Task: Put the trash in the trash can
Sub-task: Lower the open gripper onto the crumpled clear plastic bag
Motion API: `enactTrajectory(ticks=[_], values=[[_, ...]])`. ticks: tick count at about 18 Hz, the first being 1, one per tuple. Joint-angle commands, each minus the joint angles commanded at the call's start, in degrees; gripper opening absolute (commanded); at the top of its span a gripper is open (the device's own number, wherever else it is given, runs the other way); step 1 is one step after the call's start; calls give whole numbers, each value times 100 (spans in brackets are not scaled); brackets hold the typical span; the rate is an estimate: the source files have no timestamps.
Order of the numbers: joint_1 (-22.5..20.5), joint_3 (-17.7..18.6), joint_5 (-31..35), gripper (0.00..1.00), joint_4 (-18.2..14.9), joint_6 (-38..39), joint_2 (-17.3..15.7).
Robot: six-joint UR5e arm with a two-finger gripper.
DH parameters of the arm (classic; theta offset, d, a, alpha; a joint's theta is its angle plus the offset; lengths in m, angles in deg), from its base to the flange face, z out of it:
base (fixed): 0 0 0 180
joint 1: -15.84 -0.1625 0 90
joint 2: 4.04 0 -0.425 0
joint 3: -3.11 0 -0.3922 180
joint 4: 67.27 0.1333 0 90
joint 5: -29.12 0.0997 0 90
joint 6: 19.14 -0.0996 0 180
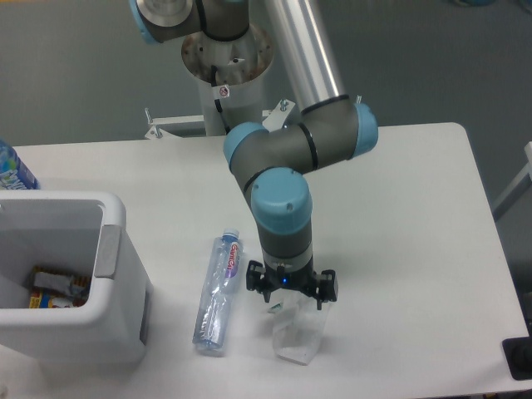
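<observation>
wrapper (298, 337) under open jaws, bottle (218, 291) beside

- A white rectangular table with rounded corners (416, 183) fills most of the view, its smooth top evenly lit and faintly glossy.
- A plain grey-green floor (75, 66) lies beyond the table from 9 o'clock round to 3 o'clock, dull and unpatterned.
- A white metal frame piece (511, 195) slants just beside the table's edge at 3 o'clock.
- A small black block (519, 359) sits at 4 o'clock, cut off by the picture's border.
</observation>
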Motion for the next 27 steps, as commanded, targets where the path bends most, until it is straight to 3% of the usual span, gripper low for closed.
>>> enactTrajectory(ticks=[7,11,16,18,21,27], values=[[35,-105,122,99,9,9,237],[97,-123,211,72,9,122,246],[105,-141,220,25,18,299,264],[97,-141,220,12,18,334,255],[106,-176,220,0,18,378,255],[114,-202,158,0,18,430,132]])
